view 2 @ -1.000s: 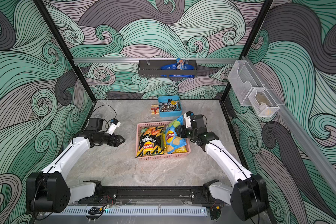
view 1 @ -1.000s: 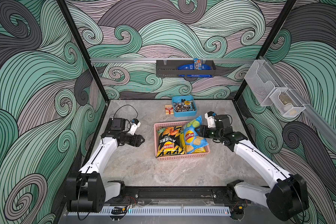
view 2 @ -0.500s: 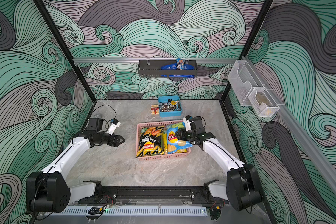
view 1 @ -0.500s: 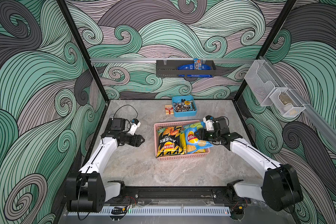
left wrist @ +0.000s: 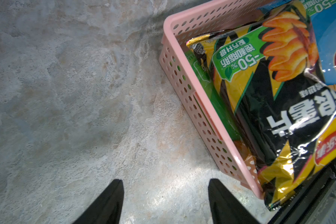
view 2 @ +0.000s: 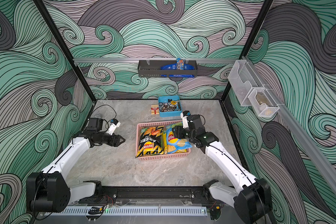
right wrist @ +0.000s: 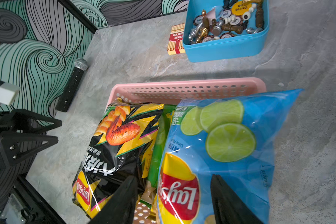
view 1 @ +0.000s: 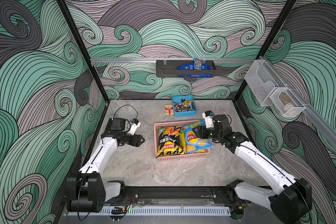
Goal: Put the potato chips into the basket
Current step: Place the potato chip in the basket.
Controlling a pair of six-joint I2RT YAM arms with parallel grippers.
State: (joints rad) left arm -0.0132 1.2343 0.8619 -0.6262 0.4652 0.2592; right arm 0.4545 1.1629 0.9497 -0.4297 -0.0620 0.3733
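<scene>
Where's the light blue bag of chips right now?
In a top view the light blue bag lies in the pink basket, on the robot's right side, next to the black-and-yellow bag and under the open right gripper.

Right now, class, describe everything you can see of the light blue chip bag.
The light blue chip bag is a puffy, glossy foil packet printed with lime slices, a round red-and-yellow logo and pictured chips. It lies face up in the pink basket on the right arm's side, beside the black-and-yellow bag and overlapping a green bag. One top corner pokes past the rim. The right gripper hangs over its logo end, jaws spread; whether they touch it cannot be told.
</scene>
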